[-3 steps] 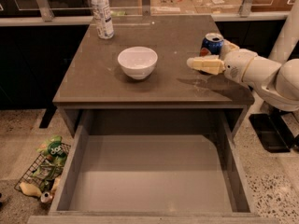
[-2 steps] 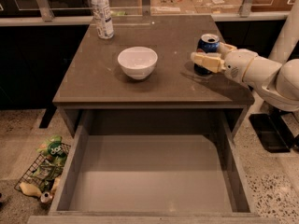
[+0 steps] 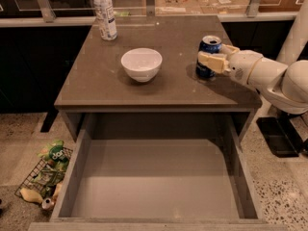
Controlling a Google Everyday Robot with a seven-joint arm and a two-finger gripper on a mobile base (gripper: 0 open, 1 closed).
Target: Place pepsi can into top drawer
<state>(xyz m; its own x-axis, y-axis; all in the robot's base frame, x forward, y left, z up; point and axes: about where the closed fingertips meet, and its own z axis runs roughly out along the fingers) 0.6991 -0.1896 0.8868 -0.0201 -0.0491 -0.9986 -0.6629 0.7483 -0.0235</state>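
pepsi can (image 3: pixel 210 44) upright on the right side of the table (image 3: pixel 96 88), not lifted. A second ago the gripper (image 3: pixel 219 57) sat open around it – now it has closed in and brackets the can at mid-height. Can't tell whether it's clamped or only around it; the can has shifted a little left but hasn't tipped. So the approach looks done, with grasp and lift pending. top drawer (image 3: pixel 154 182) is pulled fully out below the table edge with nothing in it – a clear drop zone. White bowl (image 3: pixel 141 64) is well left of the can, and the bottle (image 3: pixel 105 13) is in the far-left corner, both untouched. Likely next: confirm the squeeze, lift clear of the edge, swing forward and down.
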